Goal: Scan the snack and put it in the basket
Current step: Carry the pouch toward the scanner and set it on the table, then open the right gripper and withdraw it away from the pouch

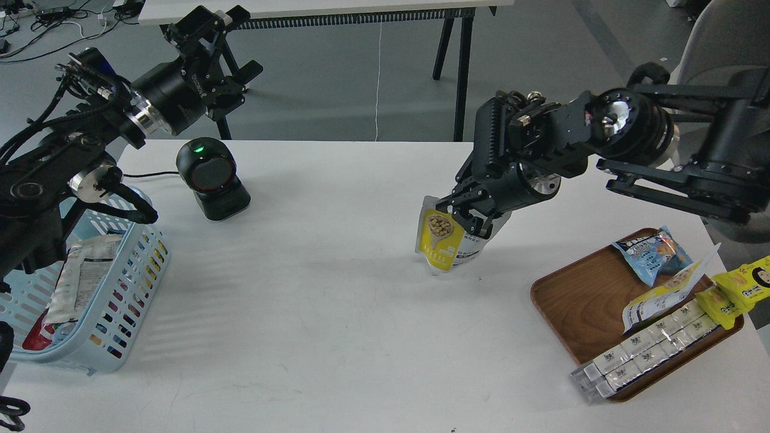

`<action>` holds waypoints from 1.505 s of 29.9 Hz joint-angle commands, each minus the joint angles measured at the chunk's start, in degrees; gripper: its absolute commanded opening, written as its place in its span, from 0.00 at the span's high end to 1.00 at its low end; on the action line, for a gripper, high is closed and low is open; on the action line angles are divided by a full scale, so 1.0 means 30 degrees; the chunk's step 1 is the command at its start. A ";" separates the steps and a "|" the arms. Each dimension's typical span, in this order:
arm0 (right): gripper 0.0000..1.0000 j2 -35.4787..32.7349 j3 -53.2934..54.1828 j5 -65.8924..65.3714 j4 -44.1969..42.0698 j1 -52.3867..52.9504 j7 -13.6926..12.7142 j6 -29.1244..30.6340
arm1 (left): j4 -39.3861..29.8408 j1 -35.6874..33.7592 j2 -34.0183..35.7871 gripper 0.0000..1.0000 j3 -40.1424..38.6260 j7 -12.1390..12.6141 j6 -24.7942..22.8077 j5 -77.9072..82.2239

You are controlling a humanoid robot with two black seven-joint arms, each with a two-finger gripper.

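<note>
Basket [129,282] sitting nearest at 8 o'clock, light blue, slotted, already holding a few packets, open top waiting for the drop. Snack [444,237] hanging mid-table, slightly right of center, yellow panel with the beige balls facing the camera, lower edge looking at or just above the table surface, can't tell if touching. Right gripper [462,218] pinching the pouch by its upper right edge, jaws pressed onto it, so the printed face is staying exposed, probably for the scan. Right arm reaching in from 3 o'clock, wrist rolled down, fingers pointing down-left toward 7 o'clock. Scanner [212,179] standing at 10 o'clock from the pouch, well apart, green light on, window facing the table middle; pouch likely needing carrying left toward it. Left gripper [207,45] raised at 11 o'clock, above and behind the scanner, holding nothing, fingers looking spread. Left arm bending over the basket's far side. Wooden tray [577,304] lying at 4 o'clock with a blue snack bag [652,252], yellow wrappers and boxed bars, out of the way.
</note>
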 commanded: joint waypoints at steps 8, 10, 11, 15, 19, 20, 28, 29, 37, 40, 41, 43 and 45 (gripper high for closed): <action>1.00 0.3782 -0.0196 0.1168 -0.1189 0.1151 0.0000 0.0394 | 0.0003 -0.0004 0.0050 0.00 0.0019 0.0000 0.0002 -0.0028; 1.00 0.4076 -0.0196 0.1198 -0.1189 0.1240 0.0000 0.0541 | 0.0002 -0.0004 0.0050 0.00 0.0019 0.0000 0.0002 -0.0028; 1.00 0.4222 -0.0196 0.1169 -0.1160 0.1241 0.0000 0.0571 | 0.0031 -0.0004 0.0050 0.00 0.0019 0.0000 0.0002 -0.0028; 1.00 0.4399 -0.0575 0.1227 -0.1043 0.1211 0.0000 0.0600 | 0.0031 0.0025 0.0050 0.00 0.0019 0.0000 0.0002 -0.0028; 1.00 0.4575 -0.1221 0.1315 -0.1013 0.1211 0.0000 0.0571 | 0.0032 0.0025 -0.0008 0.00 0.0019 0.0000 0.0002 -0.0028; 1.00 0.4604 -0.1221 0.1315 -0.1013 0.1211 0.0000 0.0571 | 0.0032 0.0025 -0.0008 0.00 -0.0010 0.0000 0.0002 -0.0028; 0.75 0.4810 -0.1192 0.1518 -0.0546 0.1123 0.0000 0.0571 | 0.0003 0.0025 -0.0008 0.00 0.0019 0.0000 0.0002 -0.0028; 0.63 0.4810 -0.1221 0.1810 -0.0429 0.1152 0.0000 0.0571 | 0.0031 0.0025 -0.0008 0.00 0.0019 0.0000 0.0002 -0.0028; 0.02 0.4722 -0.0958 0.2985 -0.0221 0.1241 0.0000 0.0630 | 0.0003 0.0025 -0.0008 0.00 -0.0010 0.0000 0.0002 -0.0028; 0.02 0.4693 -0.0024 0.3043 -0.1448 0.1241 0.0000 0.0630 | 0.0032 0.0025 -0.0037 0.00 -0.0039 0.0000 0.0002 -0.0028; 0.02 0.4664 0.0502 0.3160 -0.2004 0.1212 0.0000 0.0630 | 0.0032 0.0025 -0.0037 0.00 -0.0068 0.0000 0.0002 -0.0028; 0.02 0.4547 0.1441 0.4034 -0.2943 0.1182 0.0000 0.0630 | 0.0032 -0.0004 -0.0067 0.00 -0.0098 0.0000 0.0002 -0.0028; 0.02 0.4256 0.1999 0.5613 -0.3589 0.1240 0.0000 0.0659 | 0.0032 0.0025 -0.0067 0.00 -0.0069 0.0000 0.0002 -0.0028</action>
